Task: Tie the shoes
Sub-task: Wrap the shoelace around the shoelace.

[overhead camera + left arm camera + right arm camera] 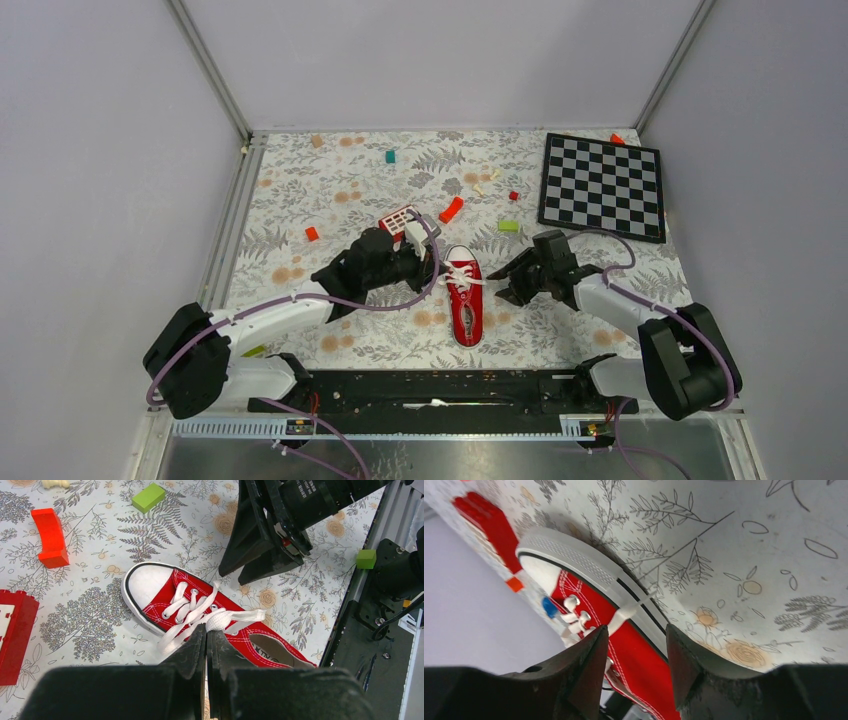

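Left gripper (207,642) is pinching a white lace (220,620) over the tongue of the red canvas sneaker (467,318), with its jaws pressed together on it. Right gripper (634,652) is hanging just beside the sneaker's right side, jaws standing partly open and holding nothing. The sneaker is lying mid-desk between both grippers, toe pointing away from the arm bases.

Risk (judgement): nothing is pinning the light sneaker down, so a pull on the lace is likely dragging or tipping it rather than tightening. The thin, flat woven lace may be slipping out of the pinch. The loose lace end draping over the sole is a small target, so the right gripper may be closing on rubber instead.

Materials: matte canvas upper, smooth white rubber toe cap, ribbed sole band. Further out, a hard red block with white squares (398,220) and a curved red piece (452,209) are lying on the leaf-printed desk (300,190). A chequered board (600,185) is sitting at the far right.
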You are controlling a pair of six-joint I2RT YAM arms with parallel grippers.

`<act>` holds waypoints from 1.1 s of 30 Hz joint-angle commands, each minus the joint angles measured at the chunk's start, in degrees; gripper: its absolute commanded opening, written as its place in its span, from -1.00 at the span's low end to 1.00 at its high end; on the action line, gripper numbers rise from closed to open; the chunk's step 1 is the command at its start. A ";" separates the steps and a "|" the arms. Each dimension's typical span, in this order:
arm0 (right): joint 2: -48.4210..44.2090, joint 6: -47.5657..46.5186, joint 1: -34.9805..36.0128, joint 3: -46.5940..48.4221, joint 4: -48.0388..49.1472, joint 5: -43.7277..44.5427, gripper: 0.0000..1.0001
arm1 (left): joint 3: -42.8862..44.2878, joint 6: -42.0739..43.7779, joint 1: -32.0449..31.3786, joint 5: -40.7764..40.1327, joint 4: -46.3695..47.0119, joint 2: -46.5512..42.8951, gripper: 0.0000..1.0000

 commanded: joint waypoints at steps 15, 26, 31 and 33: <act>7.66 16.78 -1.65 -5.01 22.65 -6.04 0.04 | 1.50 0.49 0.18 1.55 2.67 -0.91 -1.00; 9.31 15.63 -1.70 -5.43 22.89 -6.63 -0.10 | 1.99 0.39 0.18 1.65 2.59 -0.54 -1.00; 9.83 15.35 -1.72 -6.12 24.49 -5.56 -0.60 | 2.13 0.39 0.22 1.70 2.18 -0.78 -1.00; 9.03 14.62 -1.72 -6.11 24.40 -4.86 -0.91 | 2.07 0.40 0.20 1.69 1.98 -1.01 -1.00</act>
